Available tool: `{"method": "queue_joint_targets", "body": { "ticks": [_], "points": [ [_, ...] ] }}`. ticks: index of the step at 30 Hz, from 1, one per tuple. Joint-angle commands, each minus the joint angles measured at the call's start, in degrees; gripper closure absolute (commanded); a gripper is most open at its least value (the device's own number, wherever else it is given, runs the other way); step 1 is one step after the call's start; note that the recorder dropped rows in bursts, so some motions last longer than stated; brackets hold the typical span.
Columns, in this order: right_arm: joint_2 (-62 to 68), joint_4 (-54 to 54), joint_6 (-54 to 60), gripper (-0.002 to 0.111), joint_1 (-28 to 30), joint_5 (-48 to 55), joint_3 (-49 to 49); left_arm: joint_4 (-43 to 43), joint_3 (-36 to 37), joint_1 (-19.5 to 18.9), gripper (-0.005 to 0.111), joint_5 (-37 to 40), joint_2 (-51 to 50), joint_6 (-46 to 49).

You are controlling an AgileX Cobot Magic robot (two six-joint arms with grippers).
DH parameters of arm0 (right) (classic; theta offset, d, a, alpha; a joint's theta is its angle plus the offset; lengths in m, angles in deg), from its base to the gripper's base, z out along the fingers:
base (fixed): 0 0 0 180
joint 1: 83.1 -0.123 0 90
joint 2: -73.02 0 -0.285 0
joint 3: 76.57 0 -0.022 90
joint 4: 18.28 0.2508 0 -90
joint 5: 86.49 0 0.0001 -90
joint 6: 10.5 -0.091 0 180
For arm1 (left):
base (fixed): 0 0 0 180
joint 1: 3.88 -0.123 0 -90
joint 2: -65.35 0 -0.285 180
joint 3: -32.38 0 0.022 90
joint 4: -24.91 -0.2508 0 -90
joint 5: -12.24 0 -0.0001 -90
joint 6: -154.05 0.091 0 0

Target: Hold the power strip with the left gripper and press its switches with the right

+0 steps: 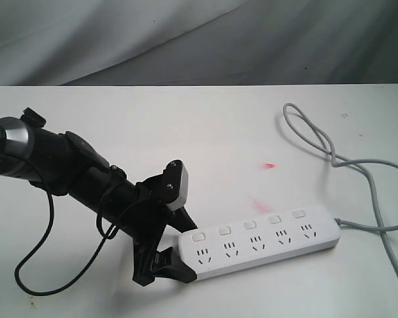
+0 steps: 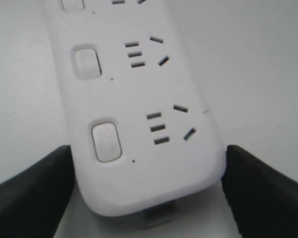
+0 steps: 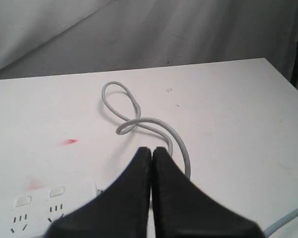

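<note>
Lying flat on the white desk (image 1: 186, 126), the power strip (image 1: 265, 242) sat on the near side, right of centre, with its right end angled slightly farther away than its left. Its sockets faced up, and the five switches (image 1: 249, 225) ran in a row along its far edge, one beyond each socket. A grey cord (image 1: 318, 142) left the right end and wound away in loose loops toward the far right. The left hand (image 1: 182, 250) reached in low from the left, its two black fingers (image 2: 35, 188) open at the near and far sides of the strip's left end but not clamped on it. A thin black cable (image 1: 33, 265) hung from that arm and curled onto the desk at the near left. The right hand (image 3: 152, 151) appeared only in its own wrist view, raised on the near side of the strip with its fingers pressed together and nothing between them. A small red mark (image 1: 269, 164) showed on the desk beyond the strip.
</note>
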Motion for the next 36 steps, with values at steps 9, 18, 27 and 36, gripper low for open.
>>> {"method": "queue_joint_targets", "body": {
  "ticks": [9, 18, 27, 36],
  "points": [
    [-7.8, -0.9, -0.2, 0.108, 0.0, -0.5, 6.7, -0.4, 0.2, 0.2, 0.077, -1.3, 0.0, 0.7],
    [-7.8, -0.9, -0.2, 0.108, 0.0, -0.5, 6.7, -0.4, 0.2, 0.2, 0.077, -1.3, 0.0, 0.7],
    [-7.8, -0.9, -0.2, 0.108, -0.1, -0.5, 6.7, -0.4, 0.2, 0.2, 0.077, -1.3, 0.0, 0.6],
    [-7.8, -0.9, -0.2, 0.108, -0.1, -0.5, 6.7, -0.4, 0.2, 0.2, 0.077, -1.3, 0.0, 0.8]
  ]
}}
